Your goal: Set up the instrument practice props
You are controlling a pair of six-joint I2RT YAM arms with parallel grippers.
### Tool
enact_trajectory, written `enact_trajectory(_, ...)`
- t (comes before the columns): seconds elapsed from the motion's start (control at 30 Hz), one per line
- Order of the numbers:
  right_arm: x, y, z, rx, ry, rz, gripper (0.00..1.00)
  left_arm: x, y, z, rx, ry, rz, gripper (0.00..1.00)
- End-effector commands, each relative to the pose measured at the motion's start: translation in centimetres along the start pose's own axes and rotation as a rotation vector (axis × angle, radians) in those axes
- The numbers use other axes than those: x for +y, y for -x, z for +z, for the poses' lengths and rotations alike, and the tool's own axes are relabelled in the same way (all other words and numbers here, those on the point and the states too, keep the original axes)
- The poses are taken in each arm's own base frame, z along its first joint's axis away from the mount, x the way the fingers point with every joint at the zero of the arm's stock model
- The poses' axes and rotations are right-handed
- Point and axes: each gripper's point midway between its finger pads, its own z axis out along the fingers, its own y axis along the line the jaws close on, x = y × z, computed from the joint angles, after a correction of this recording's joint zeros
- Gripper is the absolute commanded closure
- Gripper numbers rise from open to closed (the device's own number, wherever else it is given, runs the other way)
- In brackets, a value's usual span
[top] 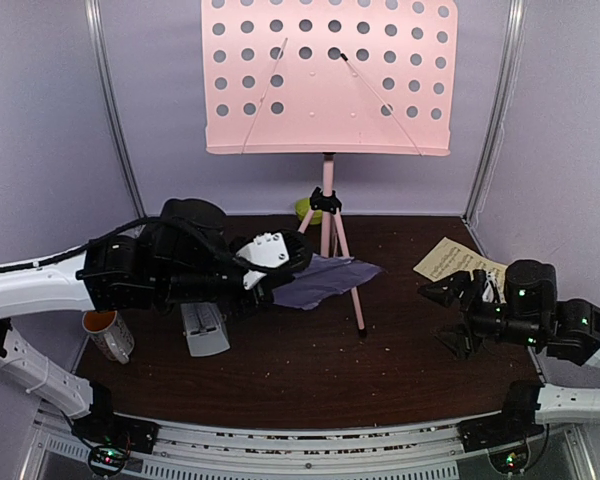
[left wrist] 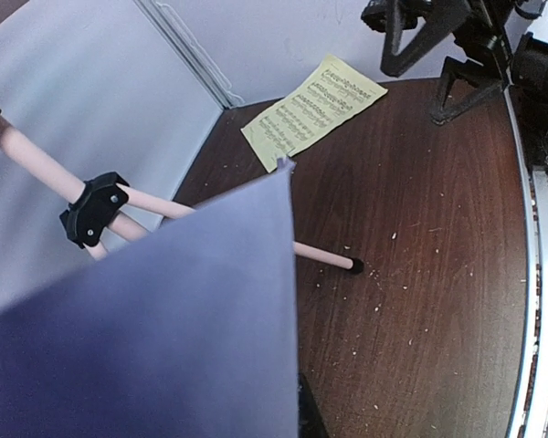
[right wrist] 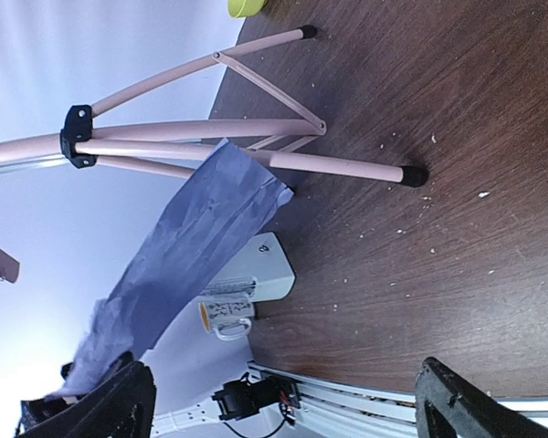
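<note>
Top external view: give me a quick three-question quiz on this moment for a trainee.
1. True or false: the lavender page rests on the pink music stand's desk.
2. The right hand is: A) open and empty; B) shut and empty; C) shut on paper.
3. Which sheet lies on the table beside the right hand?
Key: 1 false, the left hand grips it; 2 A; 3 the pale-yellow page.
</note>
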Motion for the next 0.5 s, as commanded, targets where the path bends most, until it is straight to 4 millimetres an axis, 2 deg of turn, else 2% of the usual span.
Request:
enact_trajectory(0.0, 2.7, -0.4, 0.7, 0.024, 0.075, 0.165, 0.0, -0.7, 1.7, 0.1, -0.022, 0.031, 0.106, 1.0)
enact_trajectory(0.2, 4.6, -2.0, 2.5, 0.087, 0.091, 0.25, 0.0, -4.7, 4.0, 0.6, -0.058, -0.032, 0.232, 1.0)
enact_trajectory(0.4, 4.8, -2.4, 3.4, 0.092, 0.074, 0.312, 0.0, -7.8, 5.5, 1.1, -0.073, -0.063, 0.33, 1.0)
enact_trajectory(0.47, 4.7, -2.4, 3.4, 0.089, 0.074, 0.333, 0.08, -8.2, 5.8, 1.1, -0.077, -0.066, 0.336, 1.0)
